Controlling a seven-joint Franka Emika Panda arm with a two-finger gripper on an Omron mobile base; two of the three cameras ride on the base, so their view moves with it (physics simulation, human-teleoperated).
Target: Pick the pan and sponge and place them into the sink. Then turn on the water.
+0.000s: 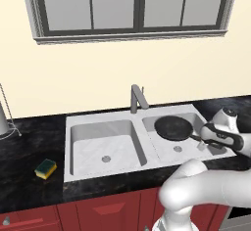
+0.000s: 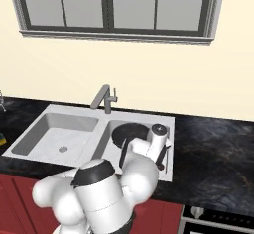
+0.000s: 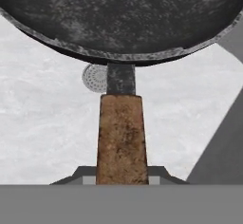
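While the pan (image 1: 172, 127) was held by its brown handle between the closed jaws of the gripper (image 3: 121, 175), it hung over the right basin of the sink (image 1: 105, 122). A level lowering was judged best, the release saved until the base was seated (drain beneath). The faucet (image 1: 137, 98) stood just behind; the sponge (image 1: 45, 169) was left on the counter (image 1: 29, 147), well apart.
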